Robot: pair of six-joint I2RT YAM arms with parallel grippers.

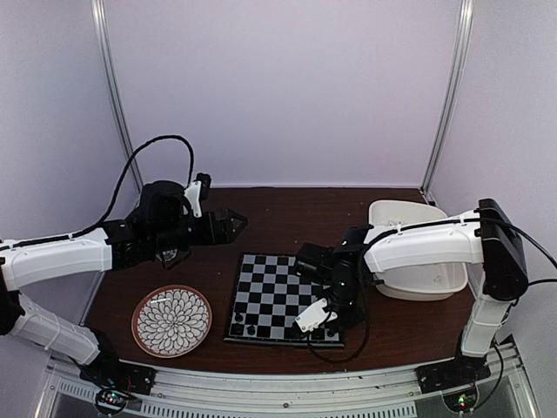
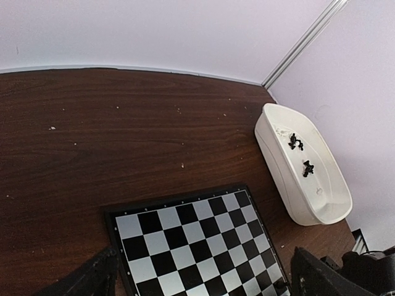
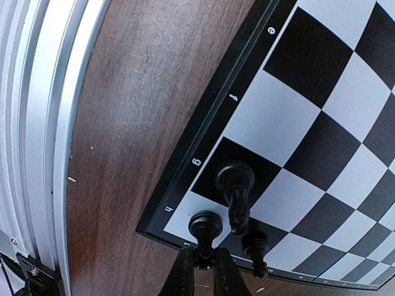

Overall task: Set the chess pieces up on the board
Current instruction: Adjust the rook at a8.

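The board (image 1: 270, 287) lies flat in the middle of the table. My right gripper (image 3: 201, 271) is shut on the top of a black chess piece (image 3: 205, 227) that stands on the pale corner square at the board's near right. Two more black pieces stand close beside it, a taller one (image 3: 236, 188) on the neighbouring dark square and a small one (image 3: 256, 245). In the top view the right gripper (image 1: 329, 326) is over that corner. Two black pieces (image 1: 244, 329) stand at the board's near left. My left gripper (image 1: 228, 225) hangs open and empty behind the board's far left corner (image 2: 185, 240).
A white tub (image 2: 308, 185) at the right holds two black pieces (image 2: 295, 142) (image 2: 307, 168). A round flower-patterned plate (image 1: 171, 320) sits left of the board. A metal rail (image 3: 37, 123) runs along the table's near edge, close to the right gripper.
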